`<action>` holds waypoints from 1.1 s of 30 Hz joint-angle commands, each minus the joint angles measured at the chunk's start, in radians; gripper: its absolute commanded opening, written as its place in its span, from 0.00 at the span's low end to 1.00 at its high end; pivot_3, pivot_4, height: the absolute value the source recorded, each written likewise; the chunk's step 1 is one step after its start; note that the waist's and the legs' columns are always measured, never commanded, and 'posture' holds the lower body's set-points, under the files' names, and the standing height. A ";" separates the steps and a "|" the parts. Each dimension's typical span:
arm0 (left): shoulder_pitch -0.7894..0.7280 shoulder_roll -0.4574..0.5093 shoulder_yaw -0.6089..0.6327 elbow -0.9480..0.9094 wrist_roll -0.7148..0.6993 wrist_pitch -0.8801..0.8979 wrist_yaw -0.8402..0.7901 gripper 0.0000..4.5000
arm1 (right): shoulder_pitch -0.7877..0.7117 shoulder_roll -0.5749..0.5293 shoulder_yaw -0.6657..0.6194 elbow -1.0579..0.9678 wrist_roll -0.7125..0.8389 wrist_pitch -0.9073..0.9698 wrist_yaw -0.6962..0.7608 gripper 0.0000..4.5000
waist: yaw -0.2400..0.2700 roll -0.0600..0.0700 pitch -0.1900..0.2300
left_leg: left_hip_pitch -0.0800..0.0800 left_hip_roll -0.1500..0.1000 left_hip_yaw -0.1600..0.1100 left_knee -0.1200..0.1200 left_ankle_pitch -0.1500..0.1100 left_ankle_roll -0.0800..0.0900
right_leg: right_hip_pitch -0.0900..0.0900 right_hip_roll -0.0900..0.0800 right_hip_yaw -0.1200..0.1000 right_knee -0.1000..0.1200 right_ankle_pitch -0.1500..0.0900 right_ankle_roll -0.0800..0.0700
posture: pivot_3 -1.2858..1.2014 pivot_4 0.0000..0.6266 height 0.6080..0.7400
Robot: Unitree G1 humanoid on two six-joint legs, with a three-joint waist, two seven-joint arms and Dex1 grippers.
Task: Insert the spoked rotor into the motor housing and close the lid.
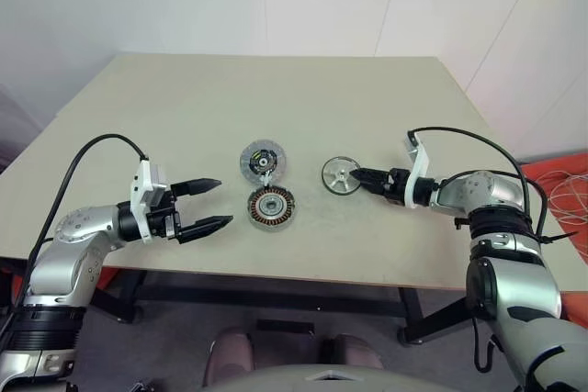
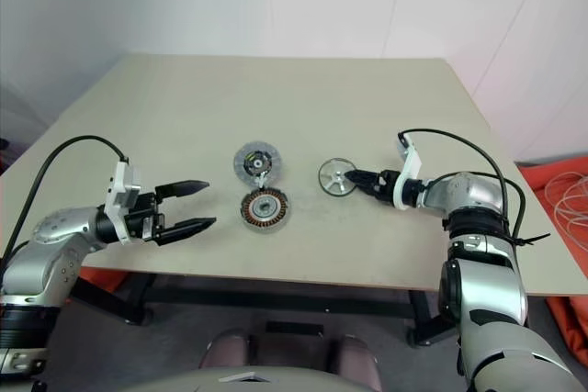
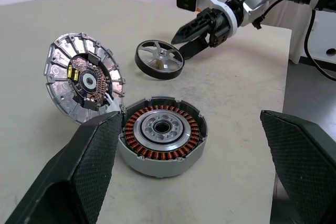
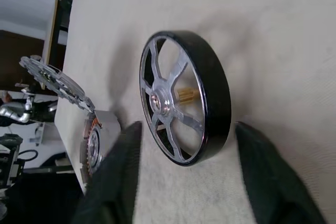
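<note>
The table [image 1: 184, 89] is a broad pale slab whose whole far half is bare, with open surface out to the far edge and both side edges. All three parts lie in a small cluster close to the near edge, at the middle of the table.

The motor housing [image 1: 271, 210] lies flat nearest the near edge, its open face up: a ring of copper-coloured windings around a pale hub, with nothing set into it. At 12 o'clock of it, touching its rim, the lid [image 1: 262, 162] leans tilted on the housing's edge, its segmented inner face turned up and toward the robot. The spoked rotor [image 1: 341, 175] rests on the table at about 2 o'clock of the housing, apart from both other parts, with bare table between them.

The right tool [image 1: 355, 174] reaches in from 3 o'clock, its arm stretched low over the table and angled slightly down. Its two black fingers [image 4: 118, 182] stand apart on either side of the rotor's dark rim at the edge nearest it; whether they press on the rim cannot be told.

The left tool [image 1: 211, 204] hovers level at 9 o'clock of the housing, pointing toward it with a clear gap between. Its fingers [image 3: 89, 171] are spread wide and hold nothing.
</note>
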 commanded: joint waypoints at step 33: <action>0.060 0.077 0.103 0.046 0.005 -0.068 0.003 1.00 | 0.085 0.075 -0.111 -0.490 1.158 0.431 -0.878 0.06 | 0.006 0.001 0.000 | 0.002 0.000 0.000 -0.001 0.001 -0.002 | 0.000 0.000 0.000 0.000 -0.004 0.007 | 0.52 0.00 1.00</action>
